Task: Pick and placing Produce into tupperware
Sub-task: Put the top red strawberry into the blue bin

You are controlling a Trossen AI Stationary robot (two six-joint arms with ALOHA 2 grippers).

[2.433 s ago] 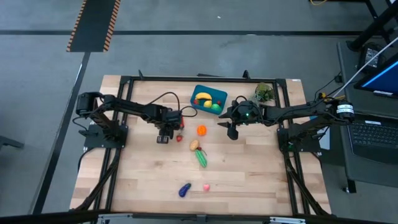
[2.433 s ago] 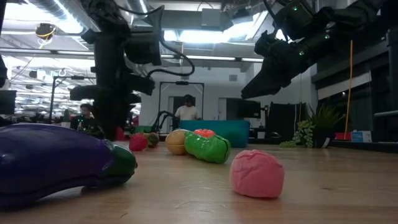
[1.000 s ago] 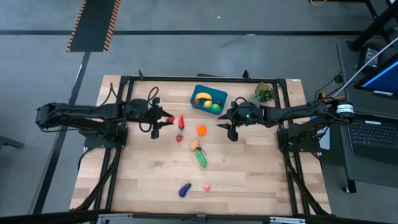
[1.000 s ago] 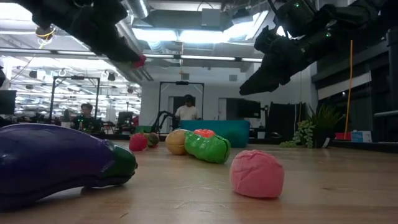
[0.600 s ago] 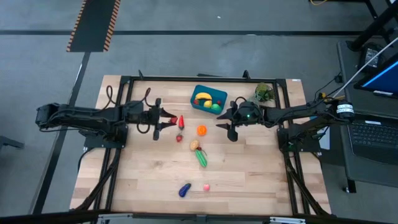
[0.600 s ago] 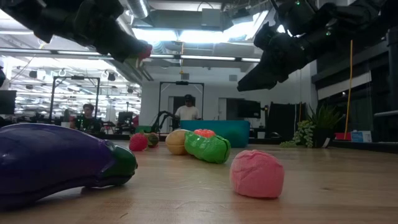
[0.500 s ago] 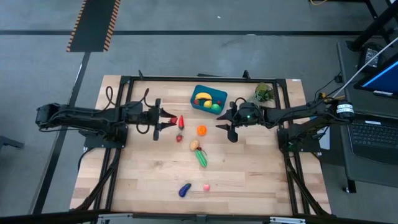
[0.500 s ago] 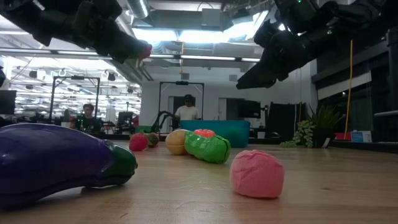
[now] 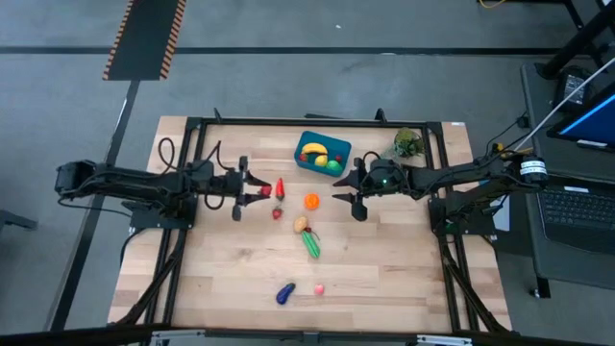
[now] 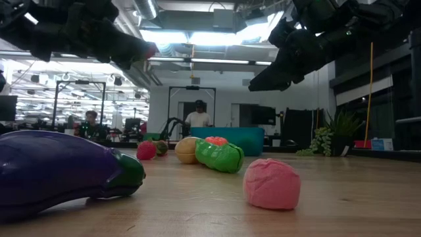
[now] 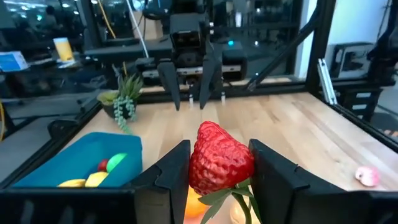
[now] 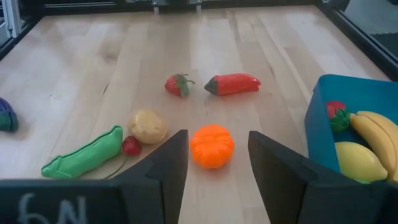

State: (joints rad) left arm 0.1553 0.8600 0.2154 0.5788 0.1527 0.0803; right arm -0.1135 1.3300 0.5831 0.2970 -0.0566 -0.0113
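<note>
You see a red strawberry (image 11: 219,158), a teal tub (image 9: 323,154), an orange pumpkin (image 12: 212,145), a purple eggplant (image 10: 59,171).

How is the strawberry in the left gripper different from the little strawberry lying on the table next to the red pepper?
The held strawberry is up off the table, clamped between the left gripper's fingers; the loose strawberry lies free on the wood beside the red pepper. The held one points tip up with its leaves hanging down, while the loose one lies on its side. Both are red with green leaves, and neither is in the blue tub yet.
</note>
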